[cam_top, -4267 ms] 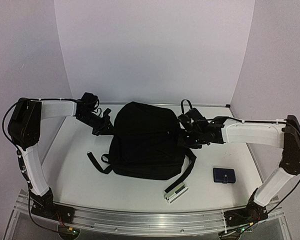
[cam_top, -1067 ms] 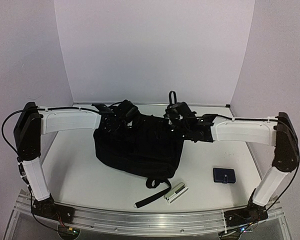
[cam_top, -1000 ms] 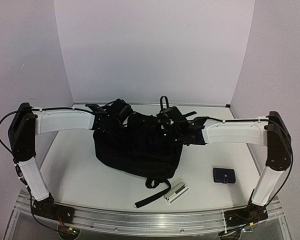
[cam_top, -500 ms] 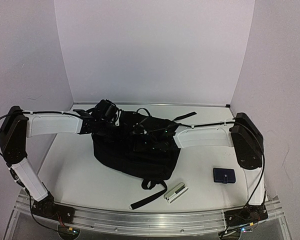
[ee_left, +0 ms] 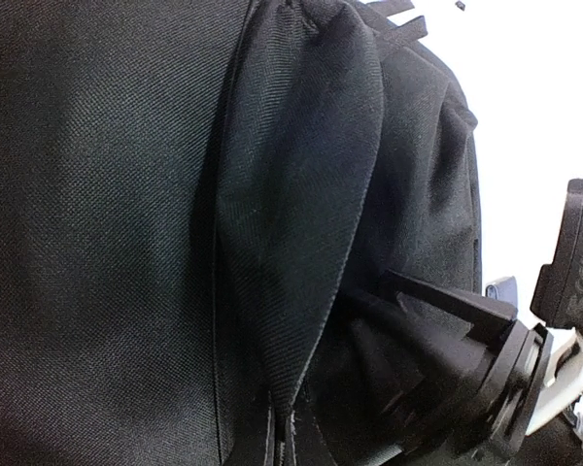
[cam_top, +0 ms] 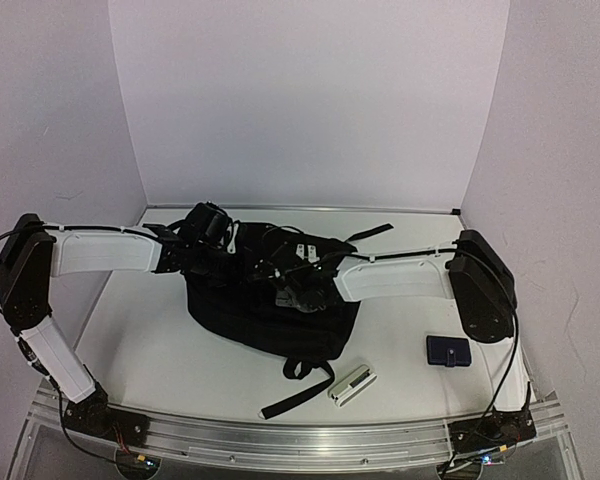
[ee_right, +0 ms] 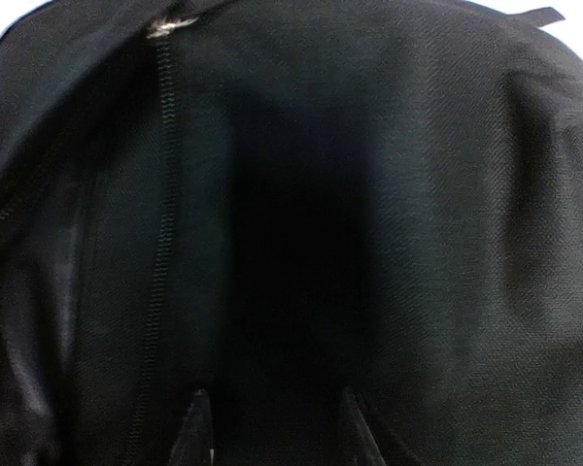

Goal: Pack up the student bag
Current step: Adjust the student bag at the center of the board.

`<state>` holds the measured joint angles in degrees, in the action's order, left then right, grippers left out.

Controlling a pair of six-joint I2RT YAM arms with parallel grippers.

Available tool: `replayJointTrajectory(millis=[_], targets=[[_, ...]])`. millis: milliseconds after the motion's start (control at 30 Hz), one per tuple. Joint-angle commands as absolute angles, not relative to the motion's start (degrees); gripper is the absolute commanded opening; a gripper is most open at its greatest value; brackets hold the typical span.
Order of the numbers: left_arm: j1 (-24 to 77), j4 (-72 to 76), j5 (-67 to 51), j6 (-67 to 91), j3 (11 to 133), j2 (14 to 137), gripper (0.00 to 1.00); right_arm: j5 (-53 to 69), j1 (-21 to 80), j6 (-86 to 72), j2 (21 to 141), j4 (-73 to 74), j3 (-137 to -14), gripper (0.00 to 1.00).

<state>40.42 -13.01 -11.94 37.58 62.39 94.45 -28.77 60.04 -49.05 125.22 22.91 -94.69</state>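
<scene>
Two claws at the student bag, left claw shut on its fabric, right claw part-open inside, empty.

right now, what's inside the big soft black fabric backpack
Inside the backpack, only black lining and a zipper show beyond the right gripper. Its dark depth is hidden.

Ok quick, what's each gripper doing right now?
Left gripper: closed, seemingly pinching a fold of the student bag.
Right gripper: open, jaws apart over the bag's fabric, holding nothing.
</scene>
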Motion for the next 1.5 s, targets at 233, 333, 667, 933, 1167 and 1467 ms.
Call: replayJointTrajectory(millis=[233, 333, 667, 933, 1167, 1467], targets=[[40.3, -9.9, -20.0, 37.6, 63.3, 95.0, 0.0, -32.4, 57.5, -49.8, 117.0, 28.1, -90.3, 0.0], [40.3, -11.3, -16.4, 37.8, 63.3, 94.4, 0.0, -29.3, 56.1, -47.6, 113.7, 24.9, -88.5, 0.0], [41.0, -6.1, -29.5, 33.0, 63.7, 91.7, 0.0, -22.1, 52.0, -45.4, 108.6, 21.8, -83.6, 0.56], [41.0, -11.0, -25.4, 32.4, 66.1, 92.3, 0.0, -15.1, 47.4, -45.5, 101.0, 18.3, -70.8, 0.81], [41.0, -12.2, -23.1, 32.9, 67.0, 93.9, 0.0, -4.5, 47.0, -47.5, 100.3, 9.6, -62.1, 0.77], [41.0, -15.2, -20.8, 31.9, 66.9, 92.6, 0.0, -12.7, 46.8, -47.8, 102.2, 8.8, -60.9, 0.05]])
